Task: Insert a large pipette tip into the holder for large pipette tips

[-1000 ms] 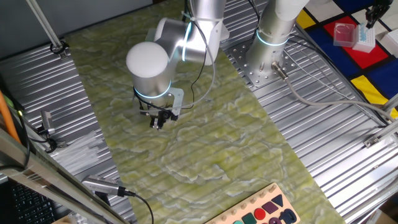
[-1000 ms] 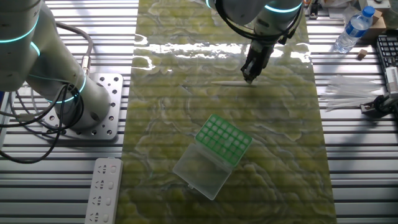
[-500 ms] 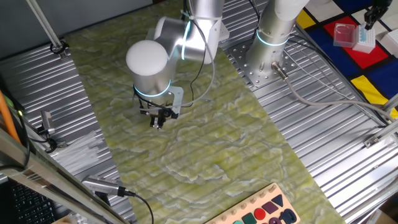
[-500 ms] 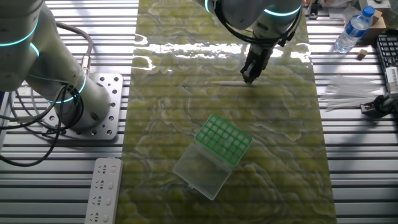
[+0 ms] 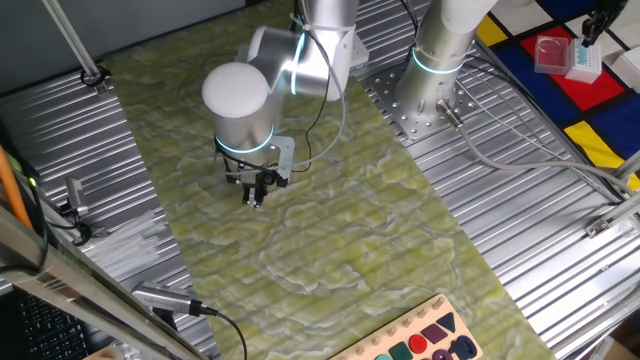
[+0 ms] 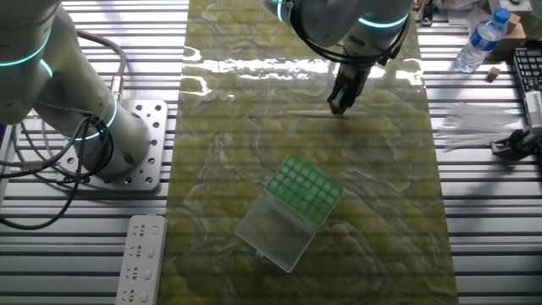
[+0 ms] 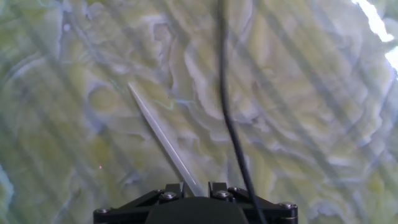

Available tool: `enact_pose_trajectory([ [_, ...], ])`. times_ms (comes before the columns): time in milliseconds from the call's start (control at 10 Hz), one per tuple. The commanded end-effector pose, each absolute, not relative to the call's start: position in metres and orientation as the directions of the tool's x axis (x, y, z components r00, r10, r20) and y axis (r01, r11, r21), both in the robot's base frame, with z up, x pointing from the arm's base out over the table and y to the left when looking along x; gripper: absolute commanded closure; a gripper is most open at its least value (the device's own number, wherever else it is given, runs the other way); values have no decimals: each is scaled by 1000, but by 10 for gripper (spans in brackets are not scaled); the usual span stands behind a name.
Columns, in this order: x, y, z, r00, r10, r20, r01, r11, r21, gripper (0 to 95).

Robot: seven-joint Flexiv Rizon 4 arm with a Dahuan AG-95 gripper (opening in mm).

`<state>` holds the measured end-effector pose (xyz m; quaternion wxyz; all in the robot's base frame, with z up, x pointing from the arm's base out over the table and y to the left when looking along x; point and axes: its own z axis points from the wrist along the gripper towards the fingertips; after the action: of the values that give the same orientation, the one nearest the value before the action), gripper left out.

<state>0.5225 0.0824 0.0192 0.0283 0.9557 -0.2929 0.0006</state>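
I have the gripper (image 6: 338, 108) low over the green marbled mat (image 6: 381, 195) on the ribbed metal tabletop (image 6: 491, 237), toward its far side. In the hand view its two dark fingers (image 7: 166, 191) sit close together with the wide end of the thin, nearly clear tapered large pipette tip (image 7: 163, 140) running in between them, so it looks closed on the tip. From there the tip slants away to the upper left, and I cannot tell whether it lies on the mat. In the other fixed view the tip (image 6: 315, 112) shows as a pale sliver reaching left from the gripper. The small rectangular holder with the green gridded top (image 6: 305, 190) stands well apart, nearer on the mat, its clear lid (image 6: 273, 230) folded open beside it.
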Motion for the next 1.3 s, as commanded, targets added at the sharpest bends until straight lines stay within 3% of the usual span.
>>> enact_pose_trajectory([
  [100, 523, 83, 17, 830, -557, 19, -557, -829, 50, 760],
  [1300, 523, 77, 16, 836, -548, 32, -548, -836, 31, 760],
])
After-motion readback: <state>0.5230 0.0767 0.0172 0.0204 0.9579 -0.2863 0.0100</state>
